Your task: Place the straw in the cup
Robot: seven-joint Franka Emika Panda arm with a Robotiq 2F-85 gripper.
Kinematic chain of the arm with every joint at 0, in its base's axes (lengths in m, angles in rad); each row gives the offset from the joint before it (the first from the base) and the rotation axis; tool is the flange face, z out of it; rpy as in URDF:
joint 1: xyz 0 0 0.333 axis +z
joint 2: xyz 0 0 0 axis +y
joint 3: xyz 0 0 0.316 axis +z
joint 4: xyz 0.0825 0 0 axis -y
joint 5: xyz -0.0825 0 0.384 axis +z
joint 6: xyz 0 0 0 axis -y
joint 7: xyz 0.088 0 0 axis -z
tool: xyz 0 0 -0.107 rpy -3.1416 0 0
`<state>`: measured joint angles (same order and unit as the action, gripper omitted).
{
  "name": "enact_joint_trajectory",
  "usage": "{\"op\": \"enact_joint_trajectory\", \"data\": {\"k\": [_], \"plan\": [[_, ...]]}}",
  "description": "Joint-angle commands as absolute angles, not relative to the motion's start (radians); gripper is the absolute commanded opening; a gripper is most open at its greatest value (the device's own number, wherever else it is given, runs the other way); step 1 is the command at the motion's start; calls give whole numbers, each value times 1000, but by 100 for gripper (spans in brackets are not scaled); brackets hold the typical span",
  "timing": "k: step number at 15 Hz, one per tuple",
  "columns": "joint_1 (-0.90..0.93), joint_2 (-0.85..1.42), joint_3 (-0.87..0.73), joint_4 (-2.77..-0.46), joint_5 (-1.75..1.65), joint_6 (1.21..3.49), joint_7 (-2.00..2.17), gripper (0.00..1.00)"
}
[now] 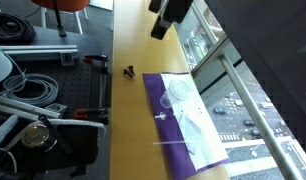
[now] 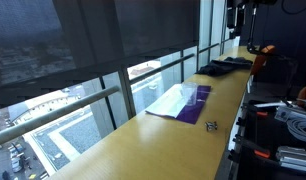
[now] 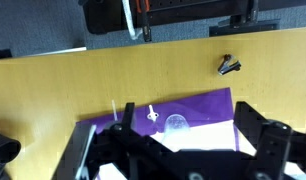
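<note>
The gripper hangs above the counter, jaws wide apart, empty. In the wrist view the cup stands on the purple cloth; the straw lies at its 9 o'clock, a small black object at 1 o'clock.

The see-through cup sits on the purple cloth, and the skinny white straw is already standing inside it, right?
Not quite. The thin whitish straw is not in the small clear plastic cup. It lies flat across the purple cloth, apart from the cup, as an exterior view shows. The cup does sit on the cloth.
</note>
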<state>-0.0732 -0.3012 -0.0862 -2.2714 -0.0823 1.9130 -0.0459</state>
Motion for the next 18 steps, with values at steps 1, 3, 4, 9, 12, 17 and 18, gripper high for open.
{"op": "enact_joint_trajectory", "data": {"k": [1,3,4,9,12,17,18], "plan": [[-99,-125,-142,-2201,-85,2039,-166,100],[-109,-33,-149,-2172,-85,2122,-199,100],[-112,12,-147,-2155,-87,2164,-204,100],[-129,232,-138,-2037,-72,2286,-205,100],[-154,348,-138,-1948,-61,2289,-212,100],[-207,522,-131,-1792,-41,2268,-208,100],[-215,549,-131,-1766,-43,2266,-206,100]]}}
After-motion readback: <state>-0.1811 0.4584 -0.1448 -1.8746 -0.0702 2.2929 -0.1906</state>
